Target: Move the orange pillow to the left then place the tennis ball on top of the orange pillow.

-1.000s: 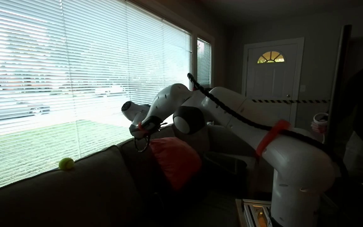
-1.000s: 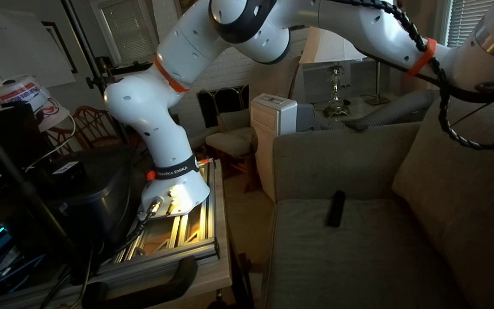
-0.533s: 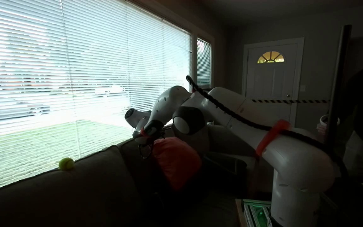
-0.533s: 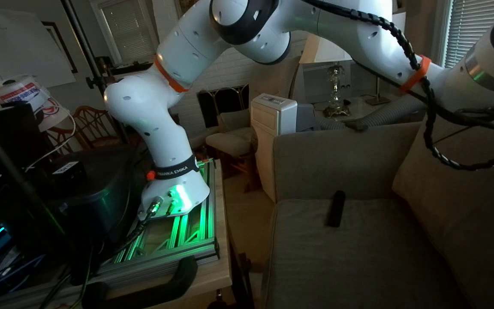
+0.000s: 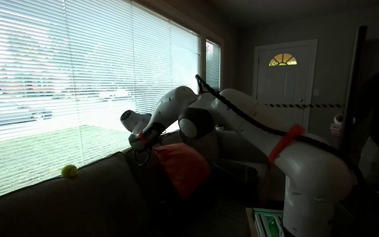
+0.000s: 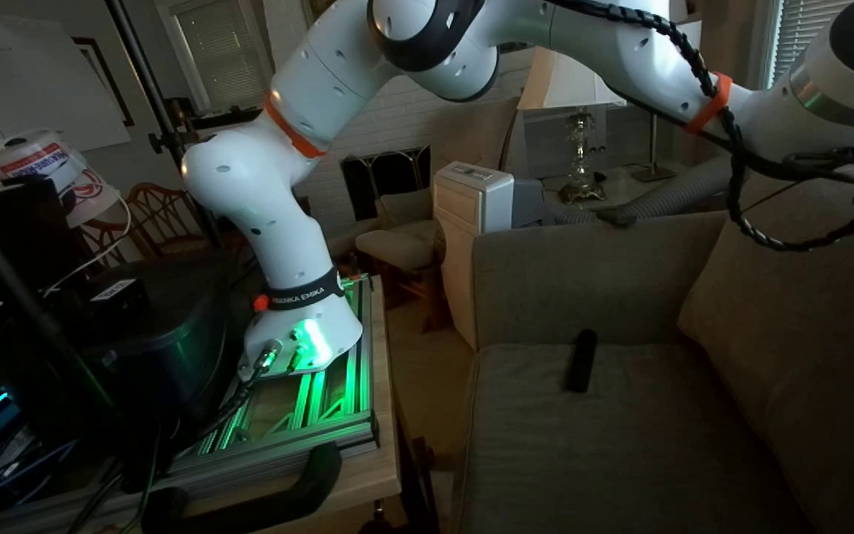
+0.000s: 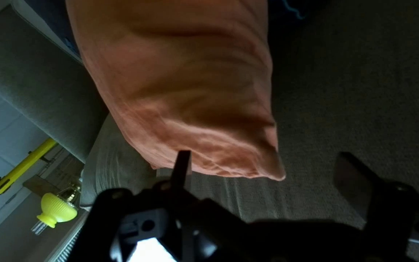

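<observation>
The orange pillow (image 5: pixel 184 168) leans against the back of the sofa in an exterior view. It fills the upper middle of the wrist view (image 7: pixel 180 83), with one corner pointing toward the gripper. My gripper (image 7: pixel 264 163) is open and empty. Its fingers stand apart, one overlapping the pillow's lower edge in the picture and the other over grey sofa fabric, with the pillow's corner between them in the picture. I cannot tell whether a finger touches the pillow. The tennis ball (image 5: pixel 69 171) rests on top of the sofa back, left of the pillow in an exterior view.
The grey sofa back (image 5: pixel 87 194) runs below a window with blinds (image 5: pixel 87 82). A black object (image 6: pixel 581 361) lies on the sofa seat (image 6: pixel 620 445). A looped cable (image 6: pixel 738 193) hangs from the arm. A person (image 5: pixel 377 98) stands at the right edge.
The arm's wrist dipped right and down, then moved back left and a little up, ending left of where it began. The base light turned from orange to green. Pillow and ball look unmoved.
</observation>
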